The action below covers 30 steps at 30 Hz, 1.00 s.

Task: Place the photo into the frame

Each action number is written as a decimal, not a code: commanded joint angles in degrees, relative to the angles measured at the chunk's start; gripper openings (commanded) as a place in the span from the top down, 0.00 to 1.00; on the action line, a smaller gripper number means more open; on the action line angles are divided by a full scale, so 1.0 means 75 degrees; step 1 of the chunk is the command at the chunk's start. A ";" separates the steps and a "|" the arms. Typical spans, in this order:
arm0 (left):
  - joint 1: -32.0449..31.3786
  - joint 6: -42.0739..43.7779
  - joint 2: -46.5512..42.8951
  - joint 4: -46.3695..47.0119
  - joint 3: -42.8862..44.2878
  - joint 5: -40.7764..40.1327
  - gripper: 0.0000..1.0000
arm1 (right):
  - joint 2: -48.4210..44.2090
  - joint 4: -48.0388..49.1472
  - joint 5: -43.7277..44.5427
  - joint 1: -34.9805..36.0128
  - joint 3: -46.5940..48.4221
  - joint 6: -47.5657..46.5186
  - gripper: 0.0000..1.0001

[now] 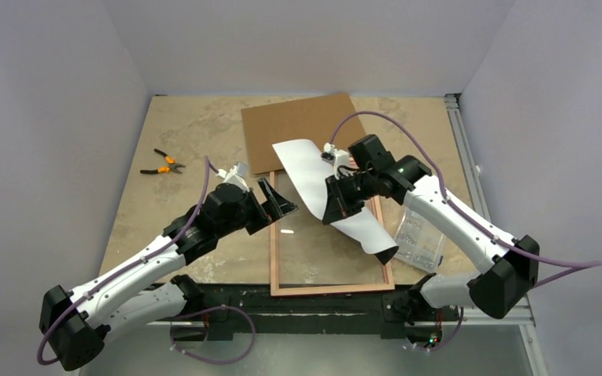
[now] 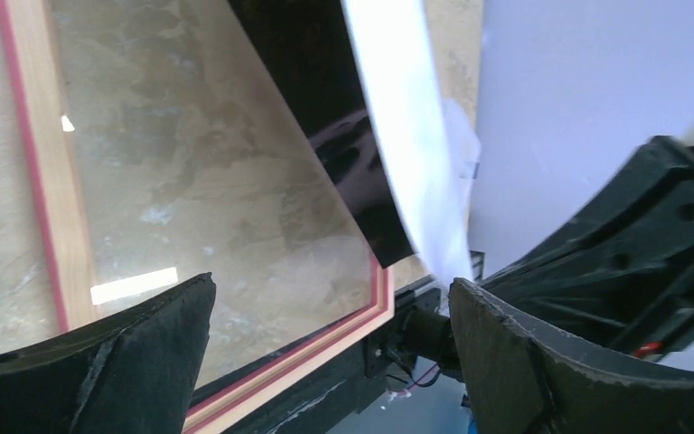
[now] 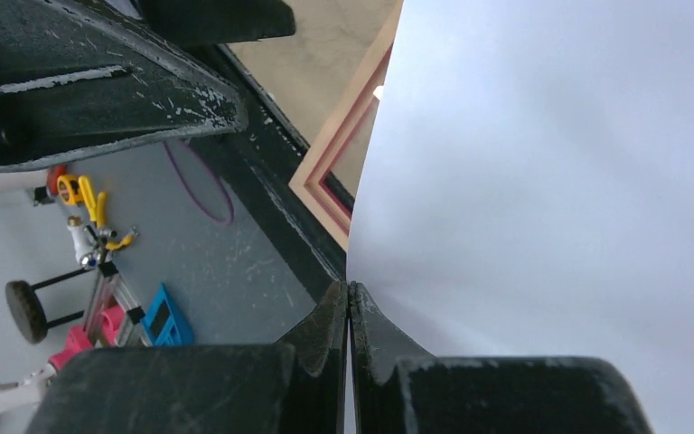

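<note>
At the far left of the table (image 1: 196,125) we see a pair of orange-handled pliers (image 1: 162,164) lying well apart from everything else. Next comes the left gripper (image 1: 277,200), hanging just over the upper left corner of the frame (image 1: 331,290); in its wrist view the left gripper (image 2: 334,362) has its jaws spread wide with nothing between them, only the frame's inside below. The frame lies flat near the arms' bases with its tan wood side up (image 2: 45,181) and a thin pink line along the inner edge. A clear pane (image 1: 313,262) sits inside it, and we see the table's marbled top through it. Behind the frame, a brown backing board (image 1: 298,125) lies flat toward the far wall. The photo (image 1: 313,176) is in the air over the upper right part of the frame, curled, its white back toward the overhead camera, slanting from near the board down toward the frame's right rail. We cannot tell whether its lower corner touches that rail. From the left wrist the photo (image 2: 407,136) shows its white back with its dark face beside it. The right gripper (image 1: 335,207) pinches it at mid-length; in its own view the right gripper (image 3: 348,298) has its fingertips clamped tight on the edge of the white sheet (image 3: 551,181), the frame's corner (image 3: 343,136) below. Farthest right, a clear plastic box (image 1: 419,239) rests beside the frame.
</note>
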 commanded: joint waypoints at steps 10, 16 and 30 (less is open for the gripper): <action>0.0049 -0.1470 0.0850 0.3932 -0.1474 0.0725 0.13 | -0.0288 0.2917 -0.1024 0.0679 -0.1206 0.1467 1.00; 0.0015 -0.1485 0.0725 0.3803 -0.1309 0.0283 0.42 | -0.0228 0.3065 -0.1090 0.0775 -0.1362 0.1509 1.00; 0.0025 -0.1126 0.0134 0.2875 -0.1379 -0.0029 1.00 | -0.0261 0.3990 -0.1701 0.0841 -0.1637 0.1863 0.62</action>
